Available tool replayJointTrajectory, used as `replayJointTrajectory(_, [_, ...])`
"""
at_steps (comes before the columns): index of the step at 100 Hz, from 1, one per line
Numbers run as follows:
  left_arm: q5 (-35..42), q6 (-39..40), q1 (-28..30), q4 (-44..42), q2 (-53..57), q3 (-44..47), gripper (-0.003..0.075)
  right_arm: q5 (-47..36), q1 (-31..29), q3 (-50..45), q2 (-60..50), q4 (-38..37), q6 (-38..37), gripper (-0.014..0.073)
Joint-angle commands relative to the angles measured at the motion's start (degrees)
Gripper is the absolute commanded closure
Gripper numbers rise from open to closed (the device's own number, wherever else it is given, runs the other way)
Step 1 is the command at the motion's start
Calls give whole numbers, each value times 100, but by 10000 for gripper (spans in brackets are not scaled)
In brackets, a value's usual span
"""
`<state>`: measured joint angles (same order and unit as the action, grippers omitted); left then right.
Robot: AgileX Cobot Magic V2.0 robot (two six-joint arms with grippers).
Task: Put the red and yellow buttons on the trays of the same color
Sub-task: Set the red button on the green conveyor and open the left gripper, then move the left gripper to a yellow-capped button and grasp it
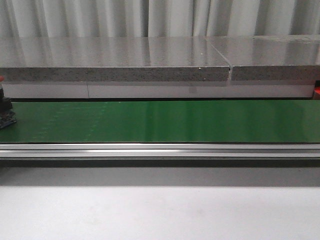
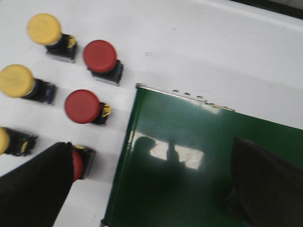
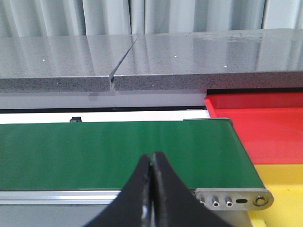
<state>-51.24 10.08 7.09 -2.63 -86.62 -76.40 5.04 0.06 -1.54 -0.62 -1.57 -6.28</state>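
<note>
In the left wrist view three red buttons lie on the white table: one [image 2: 100,56], a second [image 2: 82,106], and a third [image 2: 78,164] half hidden behind a finger [image 2: 33,189]. Three yellow buttons [image 2: 44,29] [image 2: 16,81] [image 2: 2,140] lie beside them. My left gripper [image 2: 151,189] is open over the end of the green belt [image 2: 189,142], with nothing between its fingers. My right gripper [image 3: 152,158] is shut and empty above the belt's other end [image 3: 118,151]. The red tray [image 3: 255,123] and the yellow tray [image 3: 284,179] sit just past that end.
The green belt [image 1: 160,120] runs across the front view with a metal rail [image 1: 160,150] along its near side and a grey stone shelf [image 1: 115,62] behind. A dark block [image 1: 5,112] shows at the belt's far left edge; what it is I cannot tell.
</note>
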Motion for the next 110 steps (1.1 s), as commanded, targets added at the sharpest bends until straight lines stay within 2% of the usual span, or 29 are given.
replayJointTrajectory(1, [209, 90, 327, 19, 417, 45, 67, -504, 3, 83, -109, -8, 23, 660])
replayJointTrajectory(39, [631, 154, 1709, -5, 954, 1480, 67, -504, 3, 83, -109, -8, 23, 660])
replayJointTrajectory(61, [1259, 165, 2306, -5, 805, 2093, 67, -504, 3, 83, -109, -8, 23, 660])
replayJointTrajectory(80, [1496, 287, 2623, -5, 426, 2133, 67, -504, 3, 83, -109, -8, 23, 660])
replayJointTrajectory(110, [1996, 300, 2634, 21, -289, 2133, 67, -504, 3, 83, -109, -8, 23, 660])
